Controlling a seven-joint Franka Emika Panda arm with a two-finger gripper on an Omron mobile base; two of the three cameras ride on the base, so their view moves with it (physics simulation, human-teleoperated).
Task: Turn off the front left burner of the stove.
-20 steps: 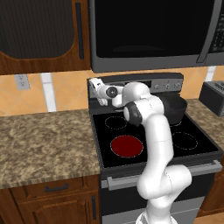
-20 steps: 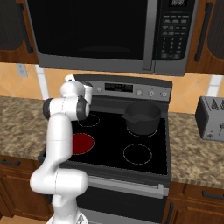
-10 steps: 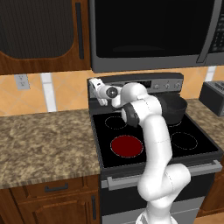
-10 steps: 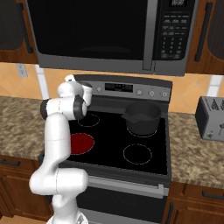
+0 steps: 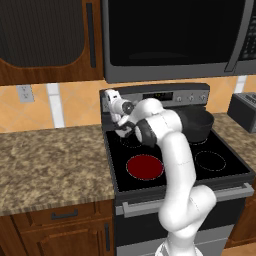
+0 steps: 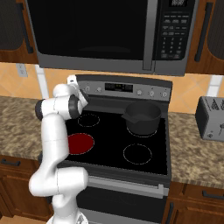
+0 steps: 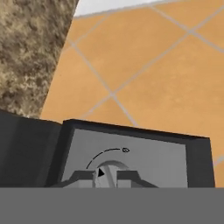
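**A:** Where does the task's target sit right now?

**B:** The front left burner (image 5: pixel 145 166) is a solid glowing red disc on the black glass of the stove (image 5: pixel 220 172), just right of centre in the left base view. In the right base view the same red disc sits at centre left, partly behind the white arm. So it is not yet off.

**A:** And the arm?

**B:** It reaches to the stove's grey back panel (image 6: pixel 144 92), at the panel's left end. In the hand view, the gripper (image 7: pixel 105 176) sits at the bottom centre, its two dark fingertips (image 7: pixel 83 176) drawn in on either side of a small grey knob (image 7: pixel 109 168). The jaws look narrowed around that knob, seemingly pinching it.

**A:** Anything marked around the knob?

**B:** A thin curved line arcs from the knob's left up to a small oval mark at upper right.

**A:** Which step is this, in your view?

**B:** Grasping the control. The next move likely calls for a firm pinch, then rolling the wrist to rotate the knob without slipping, until the red glow is gone.
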